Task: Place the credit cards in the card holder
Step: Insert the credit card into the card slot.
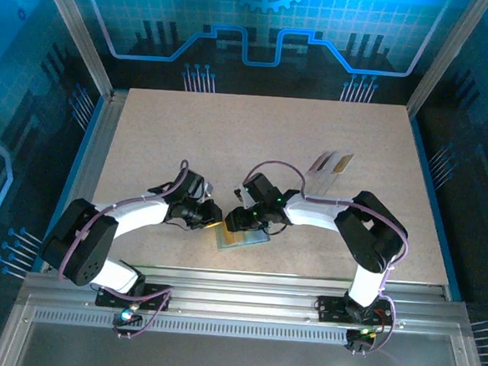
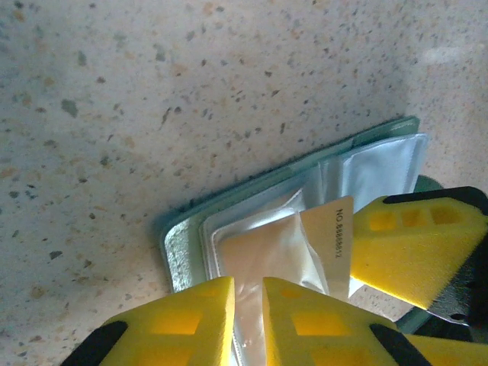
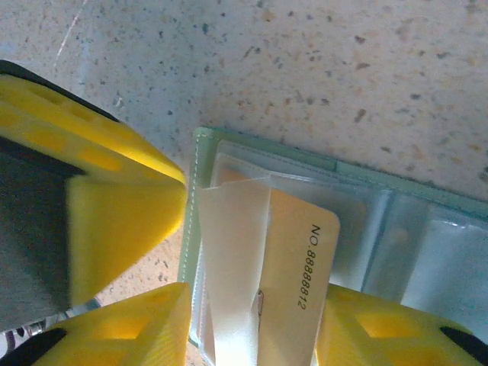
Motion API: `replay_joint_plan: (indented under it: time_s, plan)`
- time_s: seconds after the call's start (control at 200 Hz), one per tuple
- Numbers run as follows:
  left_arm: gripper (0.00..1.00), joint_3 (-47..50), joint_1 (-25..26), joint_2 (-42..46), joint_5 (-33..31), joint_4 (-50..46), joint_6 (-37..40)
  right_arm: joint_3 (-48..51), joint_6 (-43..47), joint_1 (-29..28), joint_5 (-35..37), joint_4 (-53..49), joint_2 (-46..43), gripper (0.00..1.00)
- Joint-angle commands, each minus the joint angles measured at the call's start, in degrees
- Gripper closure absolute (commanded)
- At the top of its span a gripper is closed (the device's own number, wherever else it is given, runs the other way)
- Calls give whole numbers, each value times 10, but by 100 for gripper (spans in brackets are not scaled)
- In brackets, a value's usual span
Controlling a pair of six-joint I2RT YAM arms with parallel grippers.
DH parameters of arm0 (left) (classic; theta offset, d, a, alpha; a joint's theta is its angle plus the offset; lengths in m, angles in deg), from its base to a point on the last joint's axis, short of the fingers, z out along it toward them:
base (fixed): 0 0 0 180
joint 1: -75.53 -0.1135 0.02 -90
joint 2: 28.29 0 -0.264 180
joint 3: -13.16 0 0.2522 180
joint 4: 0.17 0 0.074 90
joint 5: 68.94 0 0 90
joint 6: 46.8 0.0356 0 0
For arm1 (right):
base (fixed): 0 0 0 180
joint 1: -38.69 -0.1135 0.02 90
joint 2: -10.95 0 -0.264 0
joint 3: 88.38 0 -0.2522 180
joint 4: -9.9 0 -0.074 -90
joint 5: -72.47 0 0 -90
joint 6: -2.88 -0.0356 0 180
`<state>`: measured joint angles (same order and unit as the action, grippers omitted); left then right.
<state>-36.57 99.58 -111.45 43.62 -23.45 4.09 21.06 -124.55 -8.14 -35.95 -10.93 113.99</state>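
partly inside card holder (image 3: pixel 450 255), tan card (image 3: pixel 303 267)

I am working over a pale speckled board table (image 1: pixel 231 132), and it is carrying things in two spots. The grey-green card holder (image 1: pixel 243 240) is lying open and flat toward the near edge, its pale shiny lining facing up. A few credit cards (image 1: pixel 332 167) are lying fanned well apart from it, toward the far right, one showing gold

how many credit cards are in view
3: a tan card partly in the card holder, plus a pale one and a gold one together farther back on the table. More may be hidden.
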Motion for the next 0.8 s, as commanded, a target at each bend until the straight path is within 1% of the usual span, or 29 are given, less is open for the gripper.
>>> replay_joint_plan:
  time_s: [0.0, 0.135, 0.215, 0.3, 0.45, 0.56, 0.635, 0.705, 0.795]
  plan:
    - [83, 11, -6, -10, 18, 21, -10, -20, 1, -11, -17, 3, 22, 56]
    - [83, 12, -6, -13, 20, 25, -12, -23, -2, -12, -15, 6, 32, 55]
    - [83, 11, -6, -11, 19, 24, -12, -31, 10, -13, 9, -19, 28, 54]
    - [83, 12, -6, -6, 19, 22, -13, -43, 31, -17, 44, -57, 15, 49]
    - [83, 14, -12, 8, 24, 18, -14, -76, 64, -20, 85, -127, 5, 41]
    - [83, 17, -24, 20, 42, 22, -20, -96, 75, -20, 87, -159, 8, 37]
    - [82, 16, -29, 28, 49, 22, -22, -105, 80, -20, 71, -169, 13, 30]
    - [82, 16, -32, 30, 55, 24, -23, -113, 81, -21, 60, -177, 19, 29]
    - [82, 17, -35, 32, 63, 27, -25, -113, 81, -21, 78, -180, 12, 29]
